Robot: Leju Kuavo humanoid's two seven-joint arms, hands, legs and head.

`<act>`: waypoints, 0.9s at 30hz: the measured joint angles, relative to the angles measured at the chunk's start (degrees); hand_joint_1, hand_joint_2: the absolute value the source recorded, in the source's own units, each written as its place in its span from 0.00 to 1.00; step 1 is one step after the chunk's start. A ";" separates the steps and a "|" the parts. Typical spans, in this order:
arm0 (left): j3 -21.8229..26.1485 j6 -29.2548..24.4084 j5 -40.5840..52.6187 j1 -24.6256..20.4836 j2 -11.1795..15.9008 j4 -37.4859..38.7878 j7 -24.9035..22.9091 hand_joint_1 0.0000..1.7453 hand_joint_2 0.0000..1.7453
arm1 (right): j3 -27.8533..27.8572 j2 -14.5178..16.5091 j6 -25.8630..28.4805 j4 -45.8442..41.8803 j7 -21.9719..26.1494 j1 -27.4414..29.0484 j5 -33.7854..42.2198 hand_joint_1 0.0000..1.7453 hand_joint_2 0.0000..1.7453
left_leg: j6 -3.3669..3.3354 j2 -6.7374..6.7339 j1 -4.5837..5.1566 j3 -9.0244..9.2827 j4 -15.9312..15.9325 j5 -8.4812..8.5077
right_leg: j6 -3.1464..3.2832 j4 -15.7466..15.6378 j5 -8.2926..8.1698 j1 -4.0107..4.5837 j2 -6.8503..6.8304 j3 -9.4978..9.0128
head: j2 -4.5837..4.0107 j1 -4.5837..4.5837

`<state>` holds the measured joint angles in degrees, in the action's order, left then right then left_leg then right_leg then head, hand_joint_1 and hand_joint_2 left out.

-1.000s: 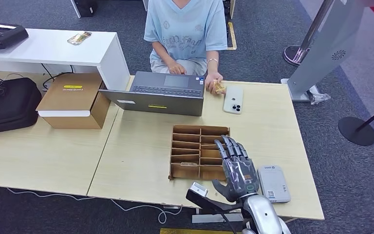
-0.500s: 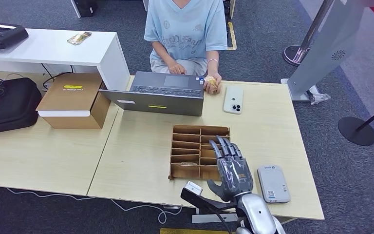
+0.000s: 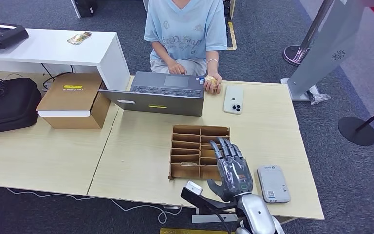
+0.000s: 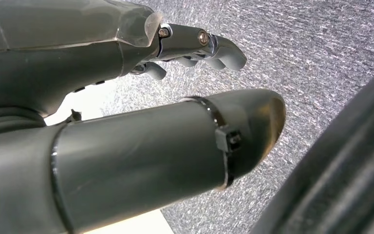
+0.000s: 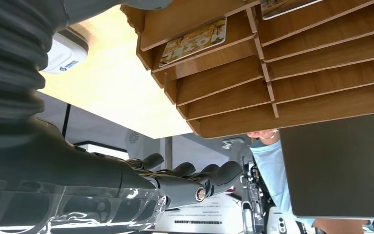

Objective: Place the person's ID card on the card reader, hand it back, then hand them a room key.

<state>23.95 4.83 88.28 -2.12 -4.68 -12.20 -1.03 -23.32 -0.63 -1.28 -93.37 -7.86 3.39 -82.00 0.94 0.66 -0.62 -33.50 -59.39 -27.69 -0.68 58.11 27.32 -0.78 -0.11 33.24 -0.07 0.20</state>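
Closest in, the right hand (image 3: 233,168) hangs over the near right corner of the cardboard organizer (image 3: 199,152), fingers stretched out and a bit apart, nothing in them; the right wrist view shows a room key (image 5: 193,42) with yellow artwork standing on edge in one of its slots. Just right of that hand the grey card reader (image 3: 273,183) sits on the table (image 3: 141,146), nothing on top of it. The left hand (image 4: 126,97) is down over grey carpet, fingers stretched out, empty. Further back there's a laptop (image 3: 163,93) and a white phone (image 3: 233,99); at the far edge the person (image 3: 186,34) has a hand (image 3: 213,83) closed around something small and yellowish; can't tell if that's the ID card.
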 joint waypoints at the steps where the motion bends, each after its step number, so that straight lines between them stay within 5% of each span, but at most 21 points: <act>1: -0.13 0.02 0.00 0.00 0.01 0.00 0.00 0.00 0.00 | 0.08 0.00 0.01 0.00 -0.09 0.04 -0.03 0.07 1.00 | 0.00 0.00 0.00 0.00 0.00 0.00 | 0.00 0.00 0.00 0.00 0.00 0.00 | 0.00 0.00; 27: -3.56 0.69 0.00 -0.78 -0.07 0.00 0.00 0.00 0.00 | 3.91 1.01 0.23 4.15 -0.53 -0.49 0.16 0.09 1.00 | 0.00 0.00 0.00 0.00 0.00 0.00 | 0.00 0.00 -0.01 0.00 0.00 0.00 | 0.00 0.00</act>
<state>20.39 5.52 88.28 -2.90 -4.74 -12.20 -1.03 -19.41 0.37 -1.04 -89.23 -8.39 2.89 -81.84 0.94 0.66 -0.61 -33.50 -59.39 -27.69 -0.68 58.11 27.31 -0.78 -0.10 33.25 -0.07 0.20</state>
